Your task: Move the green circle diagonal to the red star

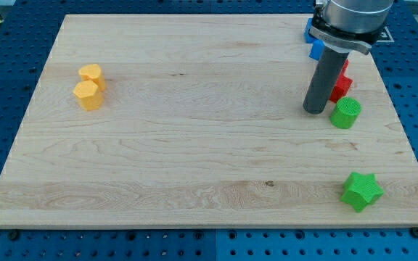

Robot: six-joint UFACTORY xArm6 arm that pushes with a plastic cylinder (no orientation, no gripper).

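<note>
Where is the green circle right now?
The green circle sits near the view's right edge, just right of my tip, below the red block.

My tip [314,110] sits just left of the green circle [346,114] — red star [341,87] above.

The board [194,145] was pale wood with a fine grain. Against it I saw two yellow blocks [89,87], a green circle [346,114], a green star [361,191], red blocks [342,85] and blue blocks [316,49]. My tip [313,110] was dark grey. Beyond the board's edges, the table [6,43] was blue, dotted with holes.
</note>
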